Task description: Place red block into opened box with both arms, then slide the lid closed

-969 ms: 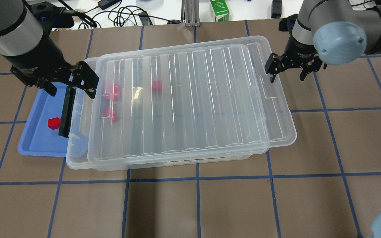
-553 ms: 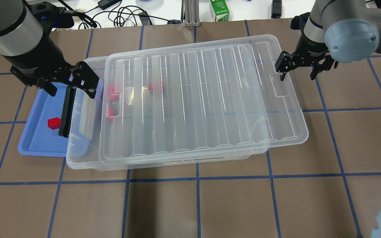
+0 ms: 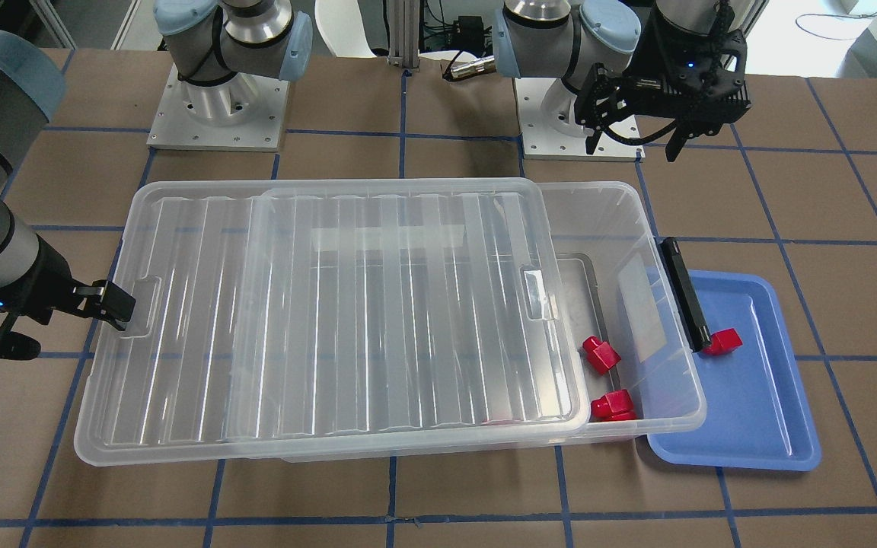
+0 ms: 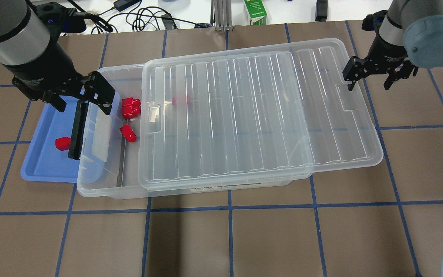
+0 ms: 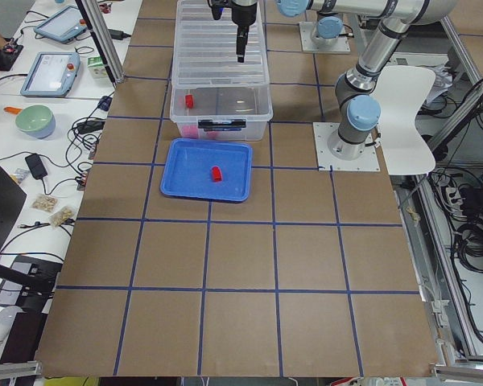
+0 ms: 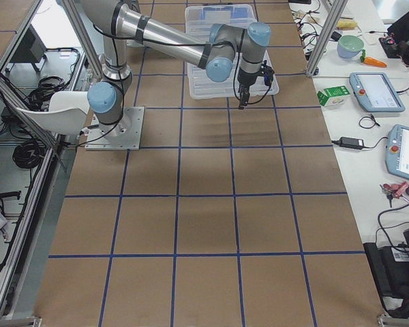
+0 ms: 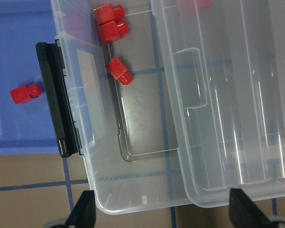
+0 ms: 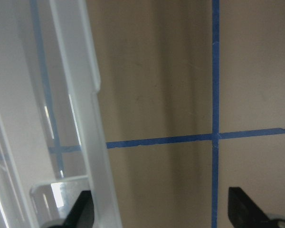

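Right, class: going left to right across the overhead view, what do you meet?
Shallow blue plastic tray → lone glossy red block inside it → black clip handle → three red blocks in the clear plastic box → clear ribbed plastic lid → black right gripper.

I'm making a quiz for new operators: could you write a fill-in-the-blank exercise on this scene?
1. The one red block outside the box lies in the ____ tray.
2. The lid leaves the box uncovered at the end with the ____ clip handle.
3. Inside the box, ____ uncovered red blocks lie clear of the lid.
4. The left gripper and the right gripper both have their jaws ____.
Missing words: blue; black; three; open.
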